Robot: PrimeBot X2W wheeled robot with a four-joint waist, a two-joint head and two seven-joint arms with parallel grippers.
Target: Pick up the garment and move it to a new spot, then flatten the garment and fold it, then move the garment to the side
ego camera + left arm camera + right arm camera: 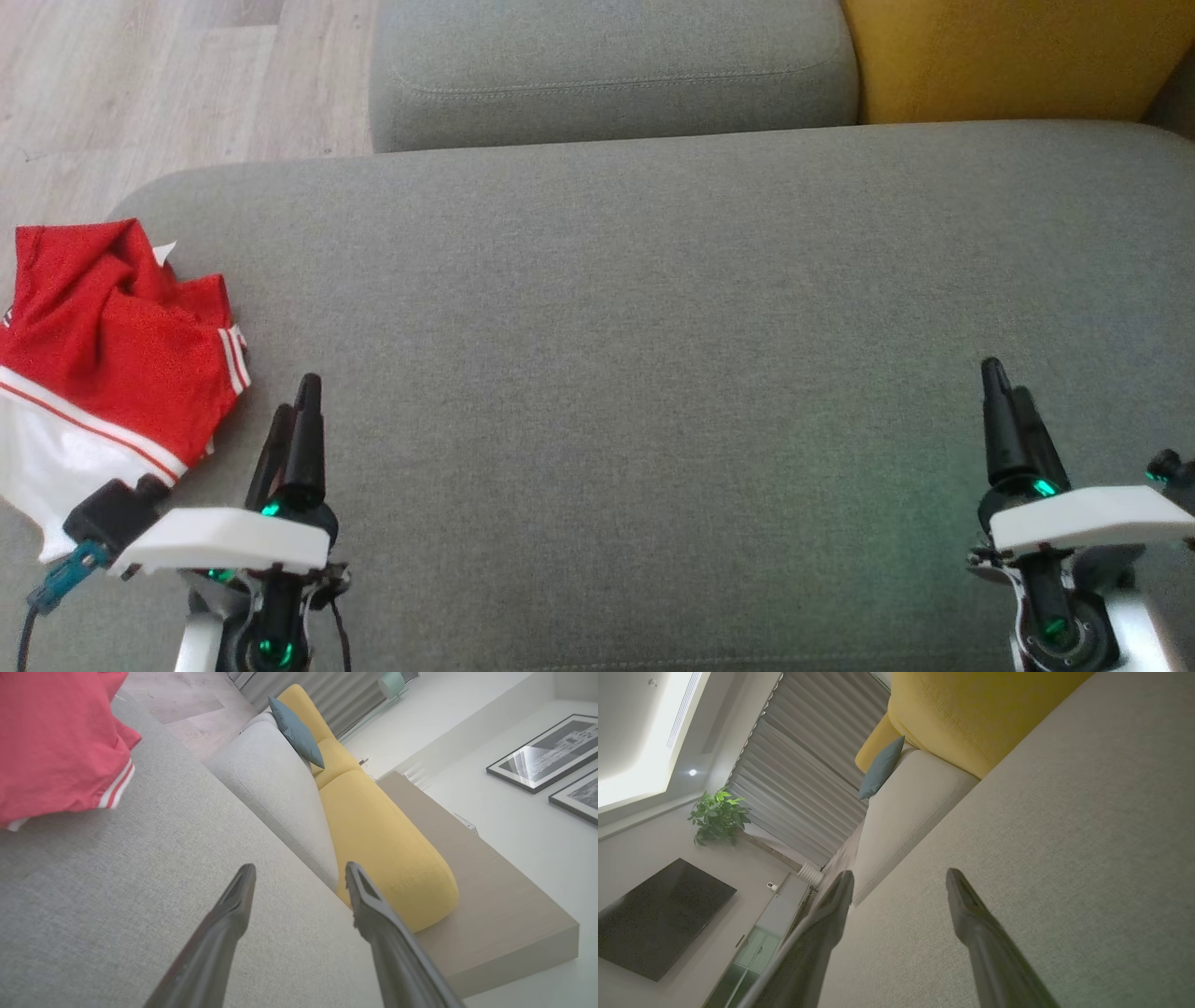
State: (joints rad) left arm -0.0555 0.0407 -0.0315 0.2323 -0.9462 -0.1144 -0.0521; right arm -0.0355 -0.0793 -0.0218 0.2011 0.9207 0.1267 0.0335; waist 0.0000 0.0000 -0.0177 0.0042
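The garment (103,345) is a crumpled red and white piece with striped trim, lying at the left edge of the grey cushion (635,317). In the left wrist view the garment (56,742) fills the upper left corner. My left gripper (297,397) hovers just right of the garment, open, with nothing between its fingers (238,896). Far across at the lower right, my right gripper (1006,383) is open and empty above bare cushion; its fingers (966,905) stand well apart in the right wrist view.
A second grey cushion (607,65) and a yellow one (1008,56) lie behind the big one. Wooden floor (140,84) shows at the upper left. A wide stretch of bare cushion lies between my grippers.
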